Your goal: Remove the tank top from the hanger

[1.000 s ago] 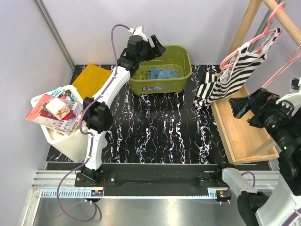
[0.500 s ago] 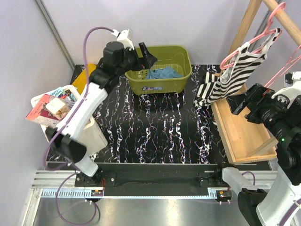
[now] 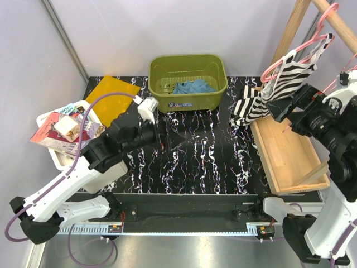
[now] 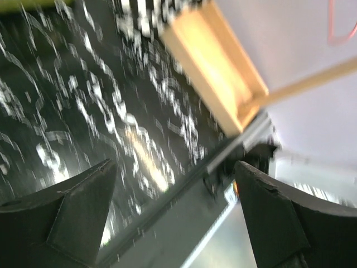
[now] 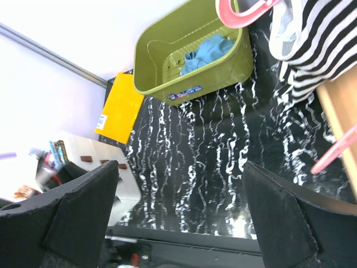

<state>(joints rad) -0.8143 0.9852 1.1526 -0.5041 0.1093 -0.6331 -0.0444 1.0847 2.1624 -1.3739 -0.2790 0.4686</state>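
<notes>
A black-and-white striped tank top [image 3: 279, 89] hangs on a pink hanger [image 3: 312, 39] from a wooden rack [image 3: 334, 22] at the right; its lower end drapes onto the table. It shows in the right wrist view [image 5: 318, 44] with the hanger hook [image 5: 242, 14]. My right gripper [image 3: 281, 111] is open and empty, just below and right of the tank top. My left gripper [image 3: 170, 139] is open and empty, well above the middle of the table, far from the garment.
A green basket [image 3: 189, 84] with blue cloth stands at the back centre. A yellow sheet [image 3: 111, 95] lies at the back left. A white bin [image 3: 72, 134] of books stands at the left. The rack's wooden base [image 3: 287, 156] lies at the right. A second pink hanger [image 3: 334, 84] hangs by the right arm.
My left arm has swung from the green basket forward to the middle of the table. My right gripper has risen slightly toward the tank top.
</notes>
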